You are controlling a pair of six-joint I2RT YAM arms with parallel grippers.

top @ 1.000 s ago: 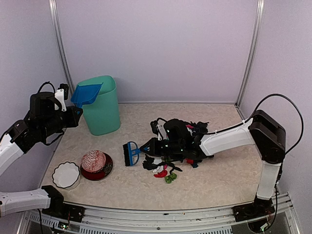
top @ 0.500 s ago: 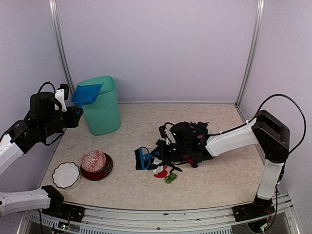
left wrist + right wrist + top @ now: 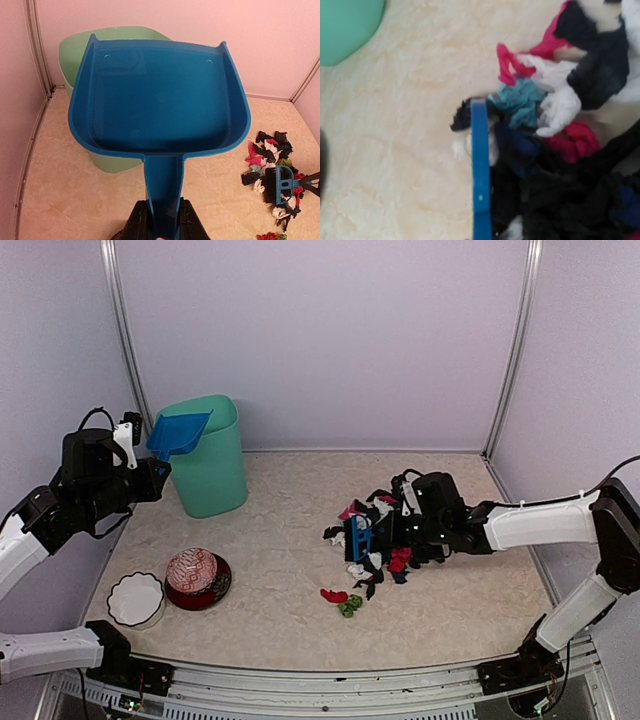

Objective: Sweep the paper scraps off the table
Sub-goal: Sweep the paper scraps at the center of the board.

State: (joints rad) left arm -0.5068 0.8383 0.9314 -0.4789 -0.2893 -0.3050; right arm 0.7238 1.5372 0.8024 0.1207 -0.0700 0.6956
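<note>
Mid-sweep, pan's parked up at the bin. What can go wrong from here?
1. The dustpan hangs at the green bin, far from the paper scraps; the brush has nothing to sweep into, so strokes may just spread them.
2. The red and green strays lie apart, nearer the front edge, easily missed.
3. Lowering the dustpan could clip the bowls.

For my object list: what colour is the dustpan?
The dustpan is blue; best seen in the left wrist view.
</note>
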